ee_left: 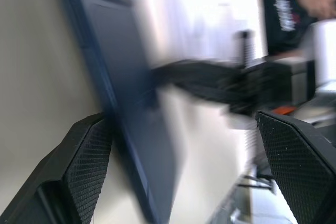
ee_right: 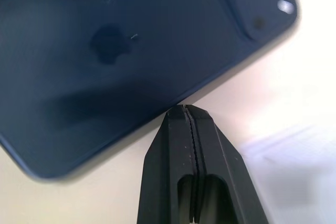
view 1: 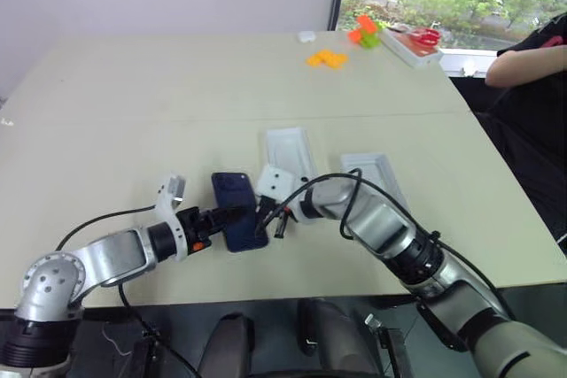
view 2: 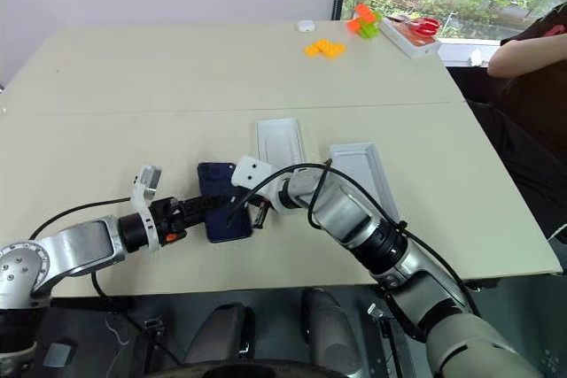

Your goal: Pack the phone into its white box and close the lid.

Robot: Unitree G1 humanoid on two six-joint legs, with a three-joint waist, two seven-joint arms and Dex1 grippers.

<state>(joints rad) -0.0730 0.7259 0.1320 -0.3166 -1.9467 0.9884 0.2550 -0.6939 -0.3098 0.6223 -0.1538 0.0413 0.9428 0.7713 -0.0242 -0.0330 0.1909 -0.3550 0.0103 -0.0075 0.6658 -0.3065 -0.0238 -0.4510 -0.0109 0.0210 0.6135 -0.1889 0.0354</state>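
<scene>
Both my claws met at the slim dark navy-blue phone (view 1: 235, 210), lower centre of the table.
My left claw (view 1: 232, 216) gaped wide, straddling its edge; my right claw (ee_right: 187, 113), fingers pressed shut and empty, touched its rim, where the wrist view revealed the camera cluster.

The phone (view 1: 236, 210) lies on the table (view 1: 133, 112) between my left gripper (view 1: 232, 216) and my right gripper (view 1: 263, 221). Behind it lies a tray (view 1: 291, 153), and another tray (view 1: 376, 179) lies to its right.
</scene>
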